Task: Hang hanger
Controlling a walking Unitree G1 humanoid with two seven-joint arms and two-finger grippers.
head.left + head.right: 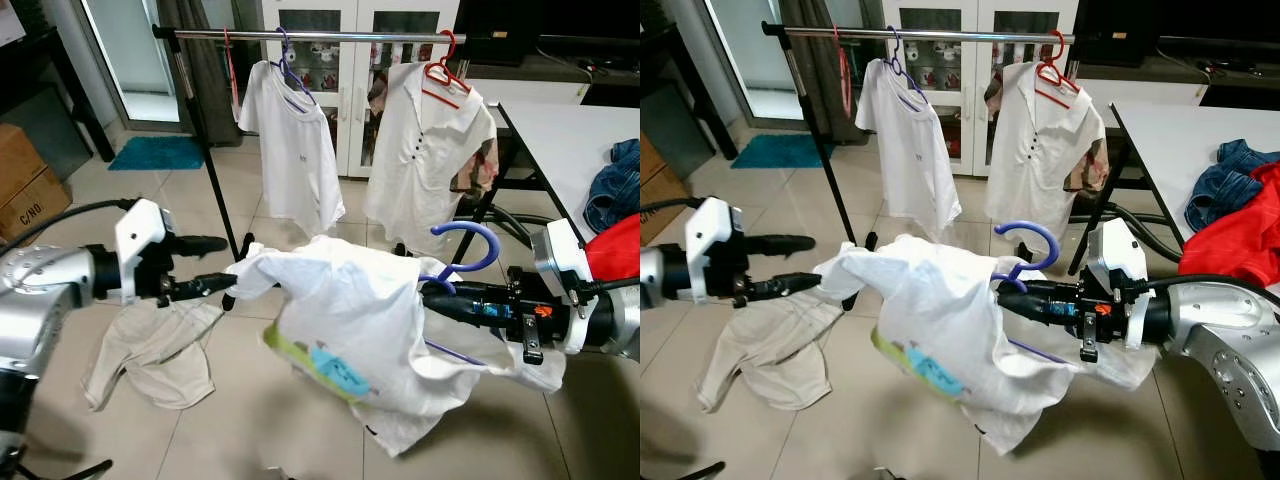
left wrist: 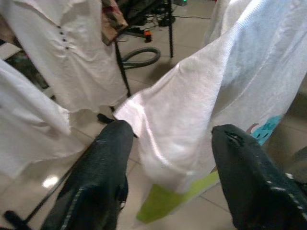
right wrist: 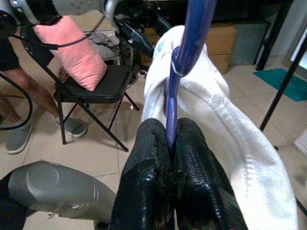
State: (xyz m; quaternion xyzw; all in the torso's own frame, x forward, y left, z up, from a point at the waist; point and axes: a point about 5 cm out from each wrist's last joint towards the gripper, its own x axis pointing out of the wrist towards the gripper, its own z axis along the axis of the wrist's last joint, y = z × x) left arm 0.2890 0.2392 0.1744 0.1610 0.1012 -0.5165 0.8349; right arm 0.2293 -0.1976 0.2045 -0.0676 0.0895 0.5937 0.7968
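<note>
Right gripper is clamped on the blue hanger, white shirt draped over it, low in front of me. Left gripper sits with fingers spread at the sleeve. I'd lift the hook upright toward the rail, aiming between the two hung shirts, closing the left on the sleeve.

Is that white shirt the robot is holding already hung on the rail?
Not yet. The white shirt sits on a blue hanger gripped by the right gripper, well below the rail.
</note>
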